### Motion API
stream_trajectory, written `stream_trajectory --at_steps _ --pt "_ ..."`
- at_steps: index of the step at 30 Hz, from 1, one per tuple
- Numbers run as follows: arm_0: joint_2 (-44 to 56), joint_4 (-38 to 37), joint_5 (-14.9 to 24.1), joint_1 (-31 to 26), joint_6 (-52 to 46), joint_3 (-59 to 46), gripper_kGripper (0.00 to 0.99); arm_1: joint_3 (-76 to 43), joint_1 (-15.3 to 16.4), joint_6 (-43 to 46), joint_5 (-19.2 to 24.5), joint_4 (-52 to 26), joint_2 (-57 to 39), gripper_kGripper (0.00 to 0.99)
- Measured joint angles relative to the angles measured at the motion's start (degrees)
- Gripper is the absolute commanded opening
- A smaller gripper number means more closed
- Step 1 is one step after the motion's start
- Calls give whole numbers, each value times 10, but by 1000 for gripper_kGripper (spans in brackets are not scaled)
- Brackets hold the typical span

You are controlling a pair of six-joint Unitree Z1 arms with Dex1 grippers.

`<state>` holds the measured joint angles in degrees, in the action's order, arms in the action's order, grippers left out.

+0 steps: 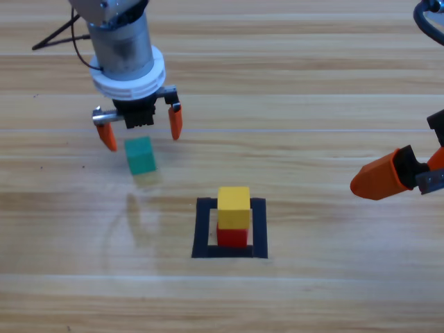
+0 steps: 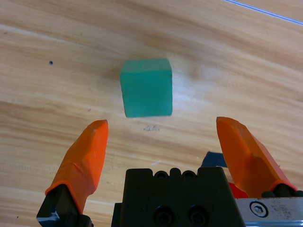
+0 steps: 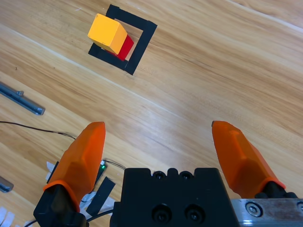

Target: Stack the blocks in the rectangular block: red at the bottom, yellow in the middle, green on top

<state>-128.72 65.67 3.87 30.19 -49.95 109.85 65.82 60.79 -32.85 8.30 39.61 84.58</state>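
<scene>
1. Wooden plank table (image 1: 333, 90) carries everything; the flat square outline of black tape (image 1: 258, 229) lies near its front middle, well apart from my working arm.
2. My left gripper (image 1: 141, 130) hangs over the table's left side, jaws spread wide and grasping nothing. My right gripper (image 3: 158, 142) waits at the right edge, also released.
3. Inside the tape, the small matte yellow cube (image 1: 234, 206) sits on the small red cube (image 1: 232, 236), so I judge only the top layer remains.
4. The small matte teal-green cube (image 2: 146, 87) rests on the wood just ahead of the left jaws, slightly off centre toward one finger. I would centre over it, square the jaws to its flat faces, descend, then clench gently.
</scene>
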Motion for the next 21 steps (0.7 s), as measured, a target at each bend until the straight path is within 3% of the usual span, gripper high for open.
stream_trajectory --at_steps 21 --pt "-68 -6 -13 -29 15 22 960 0 0 1 10 -3 8 989"
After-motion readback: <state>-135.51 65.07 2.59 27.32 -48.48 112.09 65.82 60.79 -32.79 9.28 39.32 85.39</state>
